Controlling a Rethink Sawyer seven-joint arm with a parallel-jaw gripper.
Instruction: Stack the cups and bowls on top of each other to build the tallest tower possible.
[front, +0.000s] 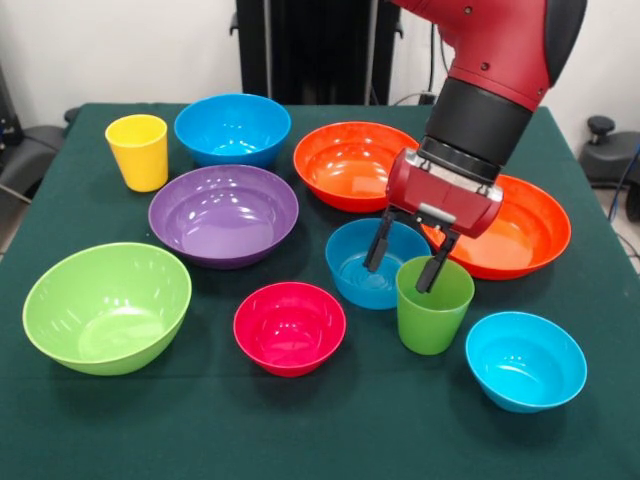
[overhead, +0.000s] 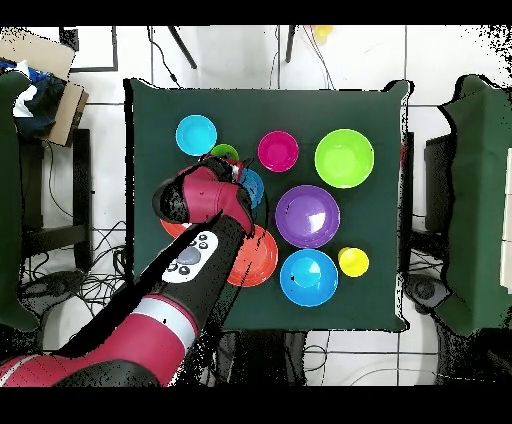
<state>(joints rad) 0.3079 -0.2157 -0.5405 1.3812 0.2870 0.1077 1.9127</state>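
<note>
No tower stands; every piece sits alone on the green table (front: 200, 420). My gripper (front: 408, 255) is open, low over the right middle. One finger (front: 379, 243) hangs over a small blue bowl (front: 365, 275). The other finger (front: 437, 262) reaches the rim of the light green cup (front: 433, 310), so the cup's left wall lies between them. Two orange bowls (front: 345, 165) (front: 520, 240) sit behind it. The yellow cup (front: 138, 150) stands far left. In the overhead view my gripper can be seen (overhead: 236, 175) beside the green cup (overhead: 224, 153).
A larger blue bowl (front: 232, 128), a purple bowl (front: 223, 213), a lime green bowl (front: 107, 305), a pink-red bowl (front: 289, 327) and a cyan bowl (front: 525, 360) are spread over the table. The pink-red and cyan bowls flank the green cup.
</note>
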